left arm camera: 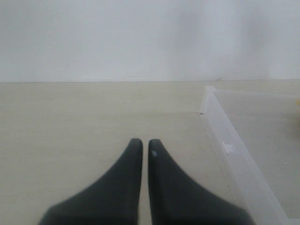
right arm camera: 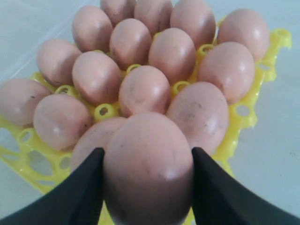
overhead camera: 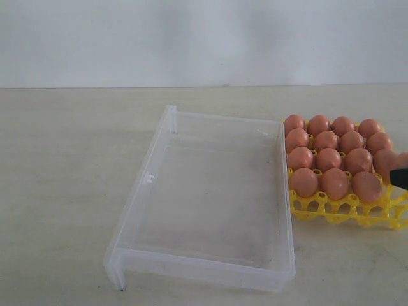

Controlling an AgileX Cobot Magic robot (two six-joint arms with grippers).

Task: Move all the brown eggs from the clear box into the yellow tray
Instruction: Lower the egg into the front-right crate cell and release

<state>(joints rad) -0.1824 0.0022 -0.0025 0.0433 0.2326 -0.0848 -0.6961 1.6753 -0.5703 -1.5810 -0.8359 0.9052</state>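
Partly hidden: right gripper [right arm camera: 147, 155], only a black tip at the exterior view's right edge, where the yellow tray [overhead camera: 331, 213] is also clipped. Brown eggs [overhead camera: 328, 159]: standing on end in the tray's farther rows. Held egg [right arm camera: 147, 164]: at the tray's edge, long axis along the fingers [right arm camera: 79, 192], clamped between widely parted jaws; seated or lifted, cannot tell. Clear box [overhead camera: 159, 172]: just left of the tray, long axis near-to-far. Left gripper [left arm camera: 145, 146]: over the table [left arm camera: 70, 117] beside the box, jaws almost together, holding nothing.
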